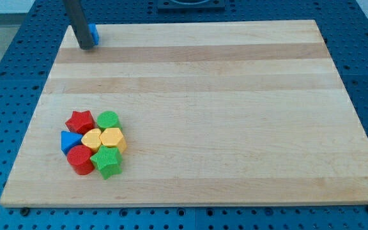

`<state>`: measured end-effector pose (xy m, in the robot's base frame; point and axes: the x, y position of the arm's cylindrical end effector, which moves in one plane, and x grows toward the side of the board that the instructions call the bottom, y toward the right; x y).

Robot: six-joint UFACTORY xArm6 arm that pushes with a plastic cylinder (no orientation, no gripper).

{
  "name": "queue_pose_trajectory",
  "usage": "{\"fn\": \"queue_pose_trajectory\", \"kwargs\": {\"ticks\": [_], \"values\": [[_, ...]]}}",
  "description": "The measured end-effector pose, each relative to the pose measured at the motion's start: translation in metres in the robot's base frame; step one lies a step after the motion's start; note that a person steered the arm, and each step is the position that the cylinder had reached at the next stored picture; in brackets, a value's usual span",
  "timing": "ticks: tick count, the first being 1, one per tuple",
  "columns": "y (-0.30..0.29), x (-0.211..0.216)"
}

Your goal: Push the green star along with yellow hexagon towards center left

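Pale wood, in long horizontal bands, makes up the tabletop (222, 96), which sits on a blue pegboard. Your arm has no claw to open or close, so nothing is gripped; it ends in a dark rod, and my tip (85, 47) rests at the view's top left corner, touching or just beside a small blue block (93, 33) whose shape is partly hidden behind the rod.

All the other blocks sit in one tight cluster near the view's bottom left, well apart from my tip. The green star (108, 162) lies at the cluster's lower right edge. The yellow hexagon (112, 138) sits just above it, touching it. A second yellow block (92, 138), rounded, is immediately left of the hexagon. A red star (80, 121) and a green round block (107, 119) form the upper row. A blue triangle (69, 141) and a red round block (79, 159) hold the left side.

Centre left lies a little above the cluster. To do this step well, you likely need to bring my tip down around the view's right of the cluster, then below the green star, and push upward and slightly left. The neighbours are packed close, so expect them to be shoved along; a slow, centred push should keep star and hexagon together.
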<state>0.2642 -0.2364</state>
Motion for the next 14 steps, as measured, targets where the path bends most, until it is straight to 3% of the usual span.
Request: {"fn": "queue_pose_trajectory", "kwargs": {"ticks": [1,8,10,11,14], "values": [[0.000,0.008],[-0.008,0.273],[0.022,0.346],[0.070,0.345],[0.094,0.295]]}}
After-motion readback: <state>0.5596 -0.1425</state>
